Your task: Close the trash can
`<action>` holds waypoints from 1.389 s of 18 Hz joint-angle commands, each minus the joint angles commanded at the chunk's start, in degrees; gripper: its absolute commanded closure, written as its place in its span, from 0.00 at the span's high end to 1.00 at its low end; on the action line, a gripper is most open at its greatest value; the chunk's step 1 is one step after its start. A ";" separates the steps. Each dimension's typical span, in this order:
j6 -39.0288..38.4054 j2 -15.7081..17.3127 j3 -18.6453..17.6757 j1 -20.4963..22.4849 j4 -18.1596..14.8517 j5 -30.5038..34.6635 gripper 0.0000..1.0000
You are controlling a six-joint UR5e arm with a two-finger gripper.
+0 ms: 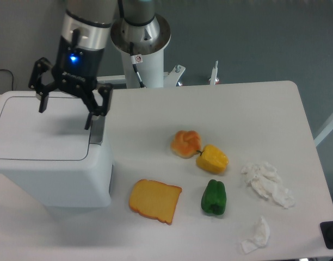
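Observation:
The trash can (52,174) is a large boxy white bin at the table's left edge. Its flat white lid (41,133) lies down flat on top, and a grey latch tab (97,133) sits at the lid's right edge. My gripper (66,117) hangs just above the lid's back right part, pointing down. Its black fingers (42,103) are spread wide apart and hold nothing. The right finger hovers over the latch tab.
On the white table lie an orange bread roll (185,143), a yellow pepper (213,159), a green pepper (214,197), a slice of toast (154,201) and crumpled tissues (267,184) (257,235). The robot's white base (140,38) stands behind the table.

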 joint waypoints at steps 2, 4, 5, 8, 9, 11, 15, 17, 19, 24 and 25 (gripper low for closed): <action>1.05 0.00 0.79 2.55 0.09 -0.63 1.00; 4.90 -0.09 0.53 4.84 0.00 -0.45 1.00; 7.01 -0.09 0.36 5.89 0.00 -0.19 1.00; 12.90 -0.26 0.62 9.93 0.09 -0.01 1.00; 15.62 -0.35 0.71 11.17 0.09 -0.01 1.00; 21.85 -1.05 0.71 13.80 0.00 0.08 1.00; 34.07 -2.02 1.32 18.81 0.00 1.04 1.00; 39.35 -2.02 0.97 19.79 0.00 4.45 1.00; 43.31 -1.85 0.97 20.05 -0.09 8.06 1.00; 51.31 -0.18 -1.04 21.11 -0.26 18.25 1.00; 53.59 0.17 -1.40 21.37 -0.26 19.66 1.00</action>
